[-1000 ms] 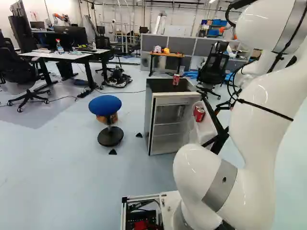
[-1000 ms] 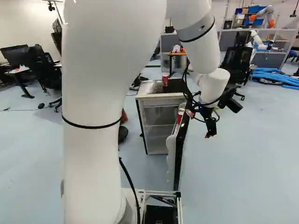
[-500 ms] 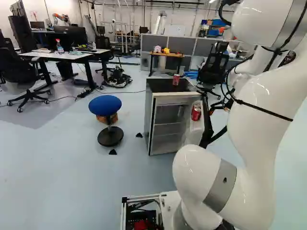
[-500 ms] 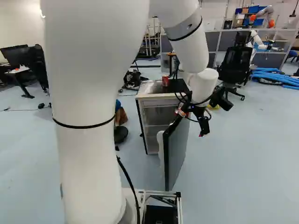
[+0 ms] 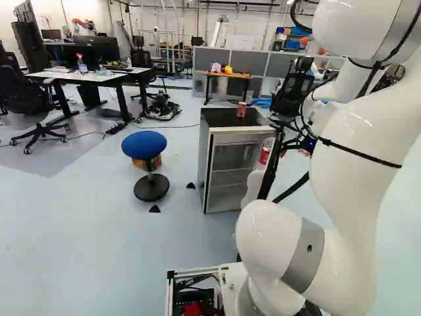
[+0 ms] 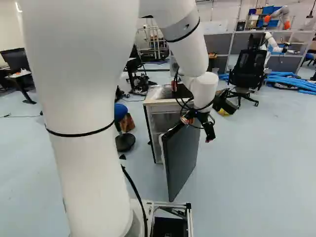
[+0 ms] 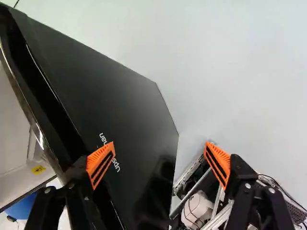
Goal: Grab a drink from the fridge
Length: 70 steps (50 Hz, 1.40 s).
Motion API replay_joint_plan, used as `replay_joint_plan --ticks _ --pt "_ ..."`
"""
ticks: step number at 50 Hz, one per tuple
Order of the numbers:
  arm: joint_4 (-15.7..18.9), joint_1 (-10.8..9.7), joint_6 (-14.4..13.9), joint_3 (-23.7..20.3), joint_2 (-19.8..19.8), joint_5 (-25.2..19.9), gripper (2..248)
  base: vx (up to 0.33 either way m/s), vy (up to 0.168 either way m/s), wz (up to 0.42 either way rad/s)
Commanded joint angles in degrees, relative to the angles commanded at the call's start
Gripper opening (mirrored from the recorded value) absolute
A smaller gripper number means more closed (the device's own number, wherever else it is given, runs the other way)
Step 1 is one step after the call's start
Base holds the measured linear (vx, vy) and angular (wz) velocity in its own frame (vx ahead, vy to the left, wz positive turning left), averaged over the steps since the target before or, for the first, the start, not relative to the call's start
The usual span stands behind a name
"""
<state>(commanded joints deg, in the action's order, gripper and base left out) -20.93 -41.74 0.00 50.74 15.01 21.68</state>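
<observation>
At the right of the fridge, in the left base view, its door stands ajar, hinged at that side, its free edge pointing back toward the base; one red drink can stands on the fridge's black top, well clear of the pincer, while another red can sits in the white door rack; the pincer is open, its two orange pads well apart with nothing gripped between them; one lies over the door's dark outer face in the wrist view, though whether it touches I cannot tell; with a can already on top and the pincer on the door's outer side, I take the step in hand to be pushing the door shut, the drink seemingly out; the next move would call for a steady sweep of the arm inward along the door's arc, keeping the fingers from sliding off the flat panel and the can in the rack from being jolted; the can on top is upright, its long axis vertical, its lid end up, and being round it shows no clear heading; the can in the rack also stands about upright, its lower part hidden by the rack.
</observation>
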Motion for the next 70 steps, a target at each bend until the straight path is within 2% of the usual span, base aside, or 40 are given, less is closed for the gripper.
replay_joint_plan --ticks 70 --pt "0.0 12.8 0.0 -10.9 -9.3 -14.3 247 0.0 0.0 0.0"
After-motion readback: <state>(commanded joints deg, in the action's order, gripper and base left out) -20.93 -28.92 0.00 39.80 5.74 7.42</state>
